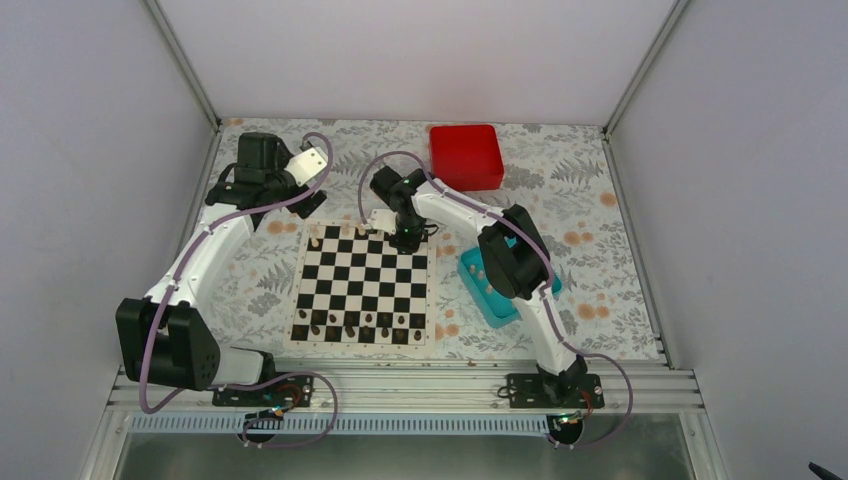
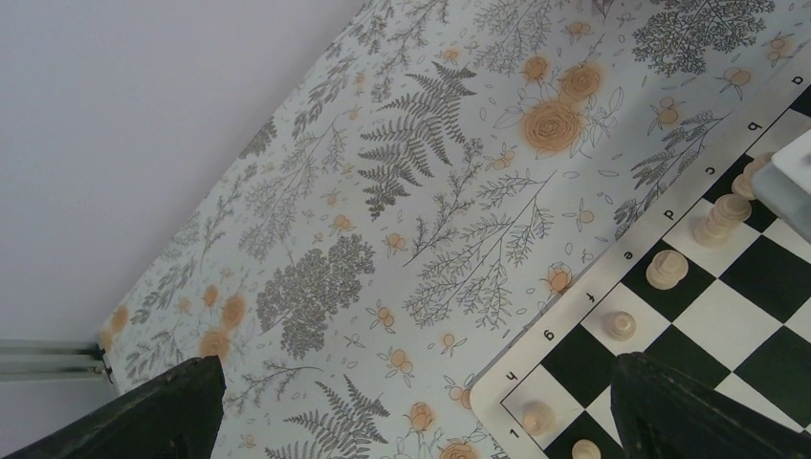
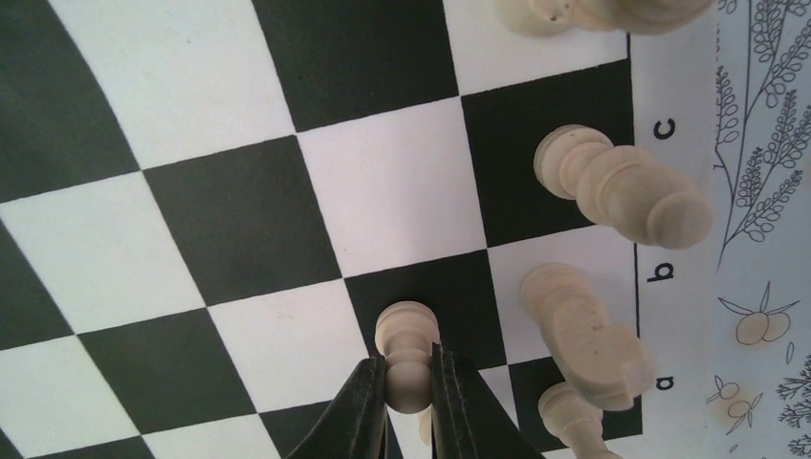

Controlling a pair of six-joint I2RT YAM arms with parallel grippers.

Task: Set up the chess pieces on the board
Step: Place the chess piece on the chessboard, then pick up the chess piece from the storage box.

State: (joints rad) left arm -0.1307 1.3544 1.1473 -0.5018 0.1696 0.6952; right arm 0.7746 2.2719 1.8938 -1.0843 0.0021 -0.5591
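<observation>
The black-and-white board [image 1: 362,280] lies mid-table. Cream chess pieces [image 1: 347,231] stand along its far edge. My right gripper [image 1: 405,240] is low over the board's far right corner. In the right wrist view it [image 3: 409,368] is shut on a cream pawn [image 3: 406,335] whose base rests on a black square of the board [image 3: 230,220]. A cream bishop [image 3: 622,186] and knight [image 3: 583,330] stand beside it in the edge row. My left gripper [image 1: 312,165] is open and empty, raised beyond the board's far left corner; its view [image 2: 421,421] shows the board corner [image 2: 574,296] with cream pieces [image 2: 667,269].
Dark brown pieces [image 1: 350,325] line the board's near rows. A teal tray [image 1: 497,302] with a few pieces sits right of the board, partly under the right arm. A red box [image 1: 466,156] stands at the back. Walls close in left, right and behind.
</observation>
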